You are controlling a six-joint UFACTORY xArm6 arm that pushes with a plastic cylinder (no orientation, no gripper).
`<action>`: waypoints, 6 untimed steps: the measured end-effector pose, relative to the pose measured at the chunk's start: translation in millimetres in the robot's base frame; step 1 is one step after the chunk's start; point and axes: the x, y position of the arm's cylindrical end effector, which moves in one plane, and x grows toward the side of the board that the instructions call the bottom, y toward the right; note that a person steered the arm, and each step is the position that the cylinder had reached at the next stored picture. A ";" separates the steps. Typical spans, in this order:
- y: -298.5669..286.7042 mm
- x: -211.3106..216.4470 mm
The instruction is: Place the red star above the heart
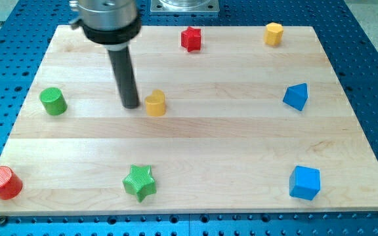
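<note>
The red star (191,39) lies near the view's top edge of the wooden board (195,151), a little right of centre. The yellow heart (155,103) sits below and left of it, near the board's middle. My tip (131,105) rests on the board just left of the yellow heart, close to it; I cannot tell whether they touch. The rod rises from there toward the view's top left. The red star is well up and to the right of my tip.
A yellow hexagon (273,33) sits at the top right, a blue triangular block (296,96) at the right, a blue cube (304,182) at the bottom right. A green star (140,181) lies at the bottom, a green cylinder (53,101) at the left, a red cylinder (3,183) at the bottom left corner.
</note>
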 end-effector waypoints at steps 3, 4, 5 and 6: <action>19.5 -24.1; 72.1 -83.9; 121.1 -131.9; 150.8 -176.3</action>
